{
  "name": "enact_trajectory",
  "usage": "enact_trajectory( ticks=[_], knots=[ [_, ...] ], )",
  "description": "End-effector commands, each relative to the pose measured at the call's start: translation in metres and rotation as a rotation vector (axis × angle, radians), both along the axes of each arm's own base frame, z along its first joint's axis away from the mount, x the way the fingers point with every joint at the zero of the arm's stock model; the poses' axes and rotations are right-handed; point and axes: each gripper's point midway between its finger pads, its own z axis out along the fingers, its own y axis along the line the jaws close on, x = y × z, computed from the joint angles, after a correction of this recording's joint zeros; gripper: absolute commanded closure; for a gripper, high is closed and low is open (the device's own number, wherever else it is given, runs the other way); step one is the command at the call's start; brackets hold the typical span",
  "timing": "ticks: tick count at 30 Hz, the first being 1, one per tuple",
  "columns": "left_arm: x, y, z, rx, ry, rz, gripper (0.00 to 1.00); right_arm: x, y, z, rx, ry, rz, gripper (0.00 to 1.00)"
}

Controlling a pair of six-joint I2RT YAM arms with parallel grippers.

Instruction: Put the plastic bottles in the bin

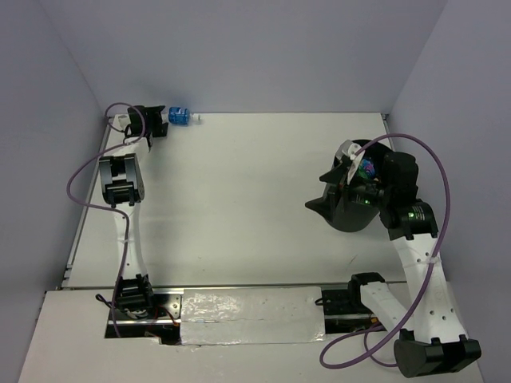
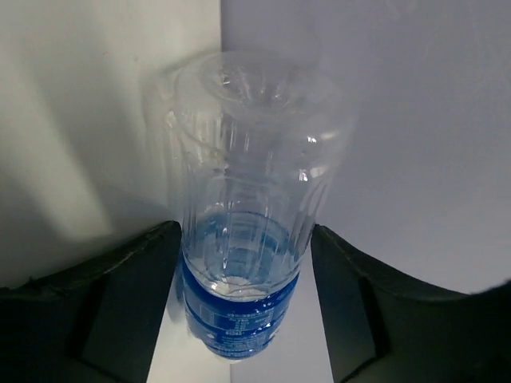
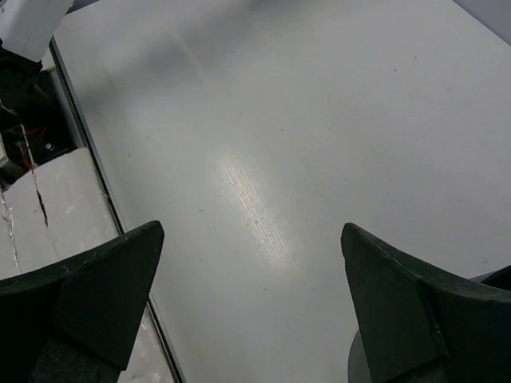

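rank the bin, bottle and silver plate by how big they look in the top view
1. silver plate
2. bin, partly hidden by the right arm
3. bottle, by far the smallest

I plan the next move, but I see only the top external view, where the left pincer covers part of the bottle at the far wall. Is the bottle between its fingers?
Observer: Yes. In the left wrist view the clear bottle lies between the two fingers of the left pincer, clear base nearest the camera.
Operator: Do they squeeze it?
Observer: I cannot tell; each finger stands very close to its side.
Operator: Does the right pincer hold something?
Observer: No. Its wrist view shows it wide open, only bare table between.
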Motion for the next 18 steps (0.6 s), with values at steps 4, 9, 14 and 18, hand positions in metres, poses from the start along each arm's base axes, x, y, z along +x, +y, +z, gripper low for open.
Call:
enact_trajectory(
  ticks=[4, 9, 14, 18],
  knots=[
    [0.005, 0.004, -0.025, -0.004, -0.064, -0.027, 0.37, 0.007, -0.002, 0.012, -0.002, -0.069, -0.029, 0.0],
    [-0.003, -0.014, 0.013, 0.048, -0.208, -0.144, 0.59, 0.006, 0.0, 0.013, 0.008, -0.067, -0.022, 0.0],
    [-0.028, -0.048, 0.107, 0.119, -0.449, -0.295, 0.71, 0.001, 0.0, 0.021, 0.025, -0.096, -0.027, 0.0],
    [-0.056, -0.097, 0.184, 0.215, -0.624, -0.442, 0.75, 0.0, -0.003, 0.027, 0.027, -0.131, -0.051, 0.0]
  ],
)
